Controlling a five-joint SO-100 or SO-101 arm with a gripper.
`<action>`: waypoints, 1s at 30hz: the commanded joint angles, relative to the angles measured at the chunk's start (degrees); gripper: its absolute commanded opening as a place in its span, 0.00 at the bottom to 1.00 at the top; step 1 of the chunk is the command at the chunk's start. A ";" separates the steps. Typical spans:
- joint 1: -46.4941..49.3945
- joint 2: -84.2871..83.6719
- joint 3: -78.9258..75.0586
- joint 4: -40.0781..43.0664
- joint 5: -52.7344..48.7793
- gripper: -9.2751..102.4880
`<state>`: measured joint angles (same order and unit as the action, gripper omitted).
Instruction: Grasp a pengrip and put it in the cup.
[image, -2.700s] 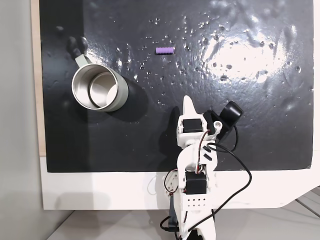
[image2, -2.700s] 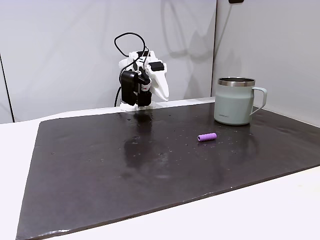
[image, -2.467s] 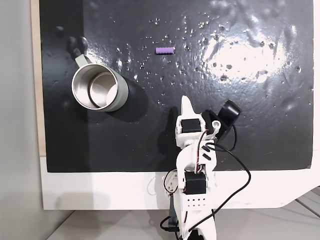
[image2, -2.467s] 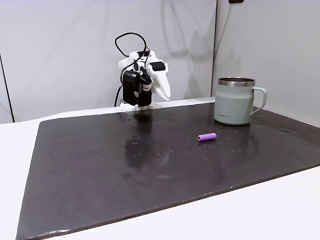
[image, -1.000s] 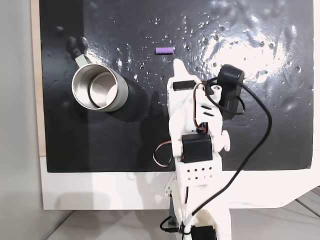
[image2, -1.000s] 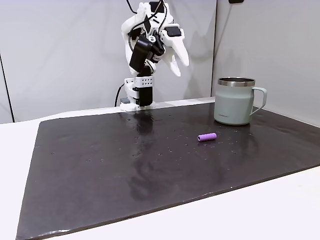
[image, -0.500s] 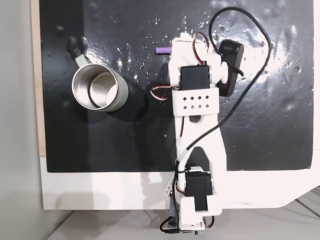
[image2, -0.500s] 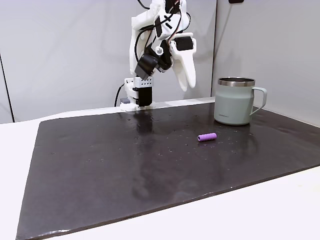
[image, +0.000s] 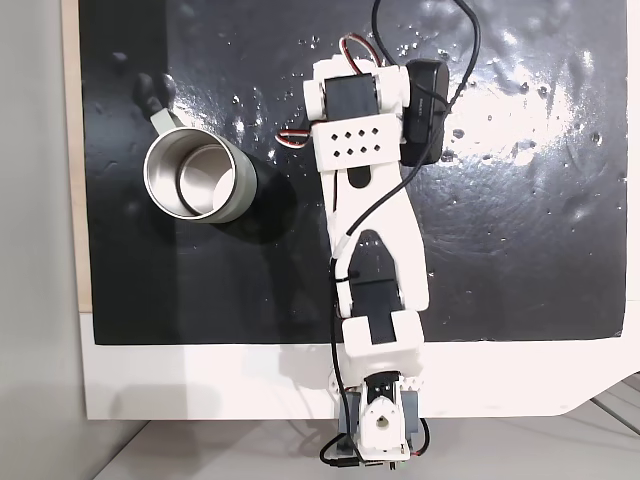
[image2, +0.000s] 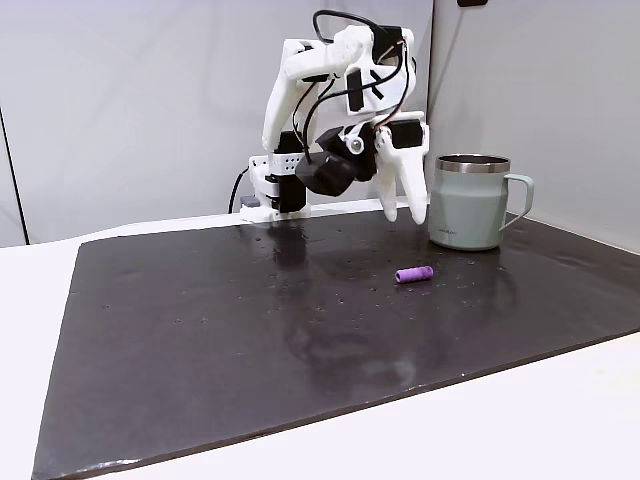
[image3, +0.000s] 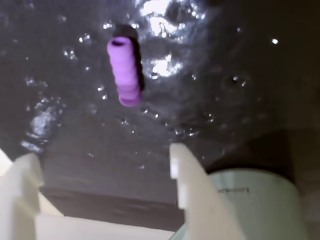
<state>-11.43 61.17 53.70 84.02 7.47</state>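
Tabletop (image2: 560, 430): you have a white surface here, with a wide black mat (image2: 200, 340) laid over most of it; in a fixed view from above the mat (image: 520, 230) is glossy and speckled with small bright spots.

Arm (image: 375, 220): your white arm reaches from its base at the lower edge of the fixed view from above out across the mat. In a fixed view from the side it (image2: 300, 90) arches up and forward from the back edge of the mat, with black cables looping over the top.

Cup (image2: 468, 201): it stands upright on the mat, pale grey-green outside, handle toward the right in that side view. From above you see its (image: 198, 178) shiny steel inside, to the left of the arm and well apart from it. In the wrist view its wall (image3: 260, 205) fills the lower right corner.

End effector (image2: 400, 210): your fingers point down above the mat, just left of the cup in the side view. In the wrist view the end effector (image3: 100, 160) is spread wide apart, holding nothing, with bare mat between the two white fingers.

Pengrip (image2: 413, 274): the small purple ribbed tube lies on its side on the mat, below the fingertips and untouched, near the cup. In the wrist view it (image3: 124, 71) lies beyond the gap between the fingers.
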 joint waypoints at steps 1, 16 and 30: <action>0.26 -2.81 -6.50 -1.67 -1.49 0.32; 0.70 -21.45 -21.36 -2.02 -2.90 0.31; 2.20 -23.91 -21.71 -2.37 -3.08 0.08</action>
<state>-11.16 36.83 34.72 82.53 5.19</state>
